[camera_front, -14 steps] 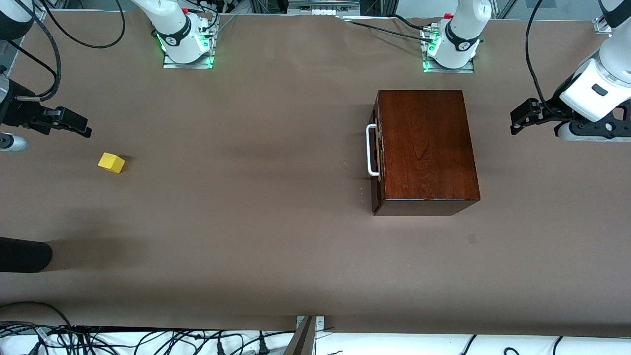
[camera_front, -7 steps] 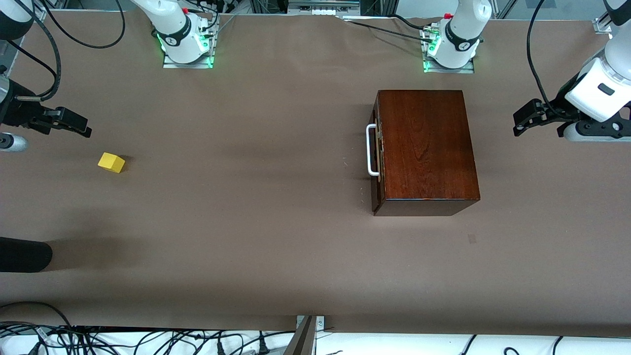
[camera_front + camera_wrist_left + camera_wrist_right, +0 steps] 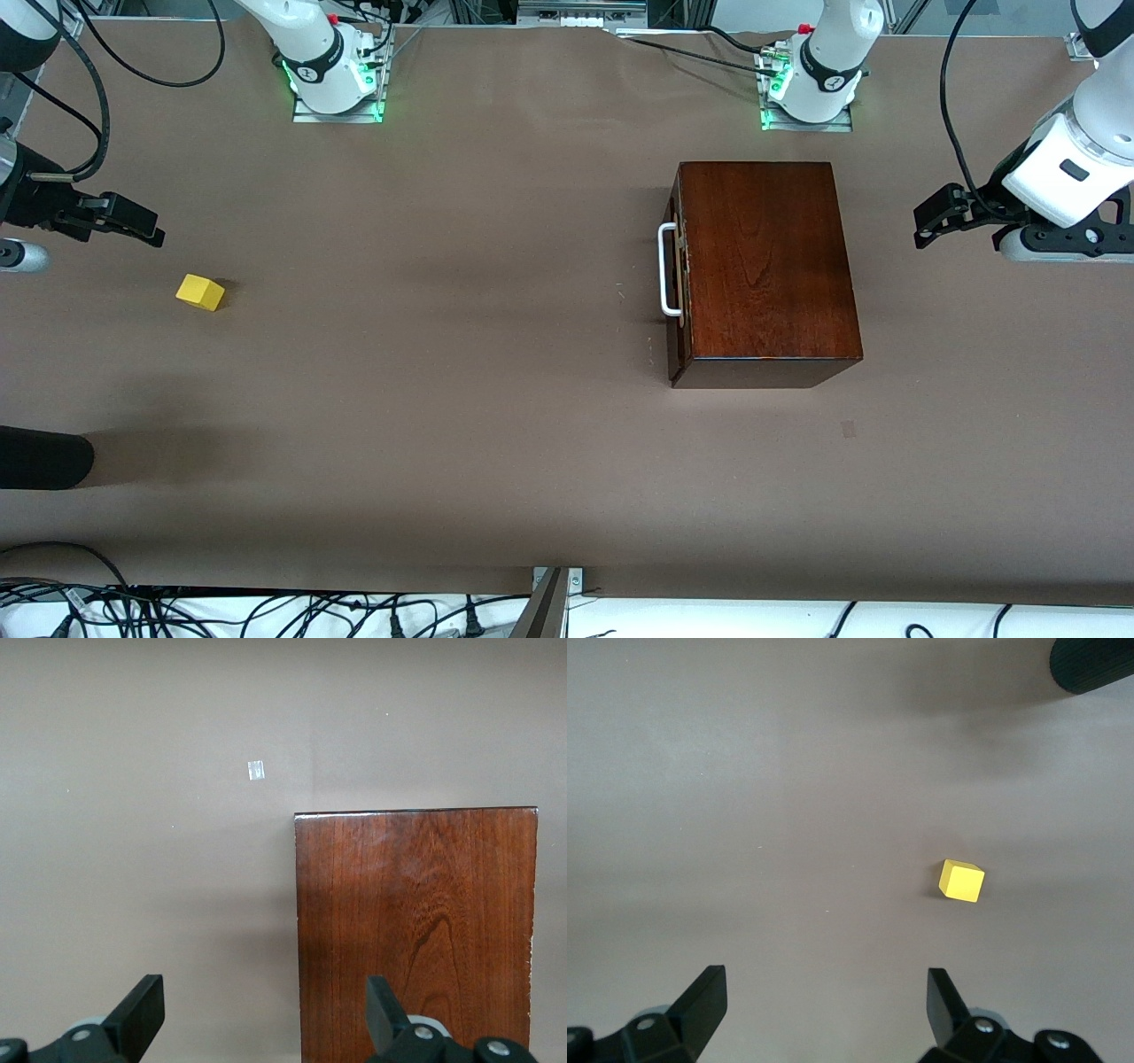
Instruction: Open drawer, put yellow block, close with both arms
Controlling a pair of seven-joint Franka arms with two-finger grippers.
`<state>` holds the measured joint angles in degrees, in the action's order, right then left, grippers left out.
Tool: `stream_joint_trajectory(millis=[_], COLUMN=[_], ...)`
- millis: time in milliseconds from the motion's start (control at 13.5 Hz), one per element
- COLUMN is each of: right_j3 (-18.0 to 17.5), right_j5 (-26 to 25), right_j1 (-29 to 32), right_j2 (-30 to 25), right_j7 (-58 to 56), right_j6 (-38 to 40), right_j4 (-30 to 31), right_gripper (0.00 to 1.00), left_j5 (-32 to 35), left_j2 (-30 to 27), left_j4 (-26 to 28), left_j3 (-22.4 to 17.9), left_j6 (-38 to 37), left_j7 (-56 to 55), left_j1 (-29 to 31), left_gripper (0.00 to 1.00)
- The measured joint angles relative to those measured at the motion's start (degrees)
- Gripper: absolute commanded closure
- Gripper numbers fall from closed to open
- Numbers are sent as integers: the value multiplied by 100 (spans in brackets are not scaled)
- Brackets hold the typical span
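The dark mahogany box (image 3: pixel 766 261) sits toward the left arm's end of the table. Its drawer (image 3: pixel 679 283) is closed, and the white loop handle (image 3: pixel 669 270) faces the right arm's end. The box's top also shows in the left wrist view (image 3: pixel 416 930). The yellow block (image 3: pixel 200 291) lies on the table near the right arm's end, and it also shows in the right wrist view (image 3: pixel 961 881). My left gripper (image 3: pixel 926 221) (image 3: pixel 263 1014) is open and empty, over the table beside the box's back. My right gripper (image 3: pixel 146 226) (image 3: pixel 824 1001) is open and empty, over the table beside the block.
A black cylinder (image 3: pixel 44 456) (image 3: pixel 1094 660) lies at the table's edge at the right arm's end, nearer the front camera than the block. A small tape mark (image 3: pixel 849 429) (image 3: pixel 256 770) is on the brown table (image 3: pixel 443 354). Cables run along the front edge.
My left gripper has drawn back slightly from the box and then returned toward it. The right arm, the block and the box have not moved.
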<state>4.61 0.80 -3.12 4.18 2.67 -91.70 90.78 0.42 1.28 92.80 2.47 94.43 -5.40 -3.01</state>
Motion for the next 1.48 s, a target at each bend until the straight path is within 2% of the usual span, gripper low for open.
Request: stream_joint_trajectory(millis=[1481], right_j3=[0], right_j5=[0], right_j1=[0], right_j2=[0], right_j7=[0], right_j6=[-13], right_j4=[0], right_gripper=[0], left_j5=[0], left_j2=[0], left_j4=[-11], left_j3=[125], left_j6=[-138], left_j7=[0], left_j1=[-38], left_gripper=[0])
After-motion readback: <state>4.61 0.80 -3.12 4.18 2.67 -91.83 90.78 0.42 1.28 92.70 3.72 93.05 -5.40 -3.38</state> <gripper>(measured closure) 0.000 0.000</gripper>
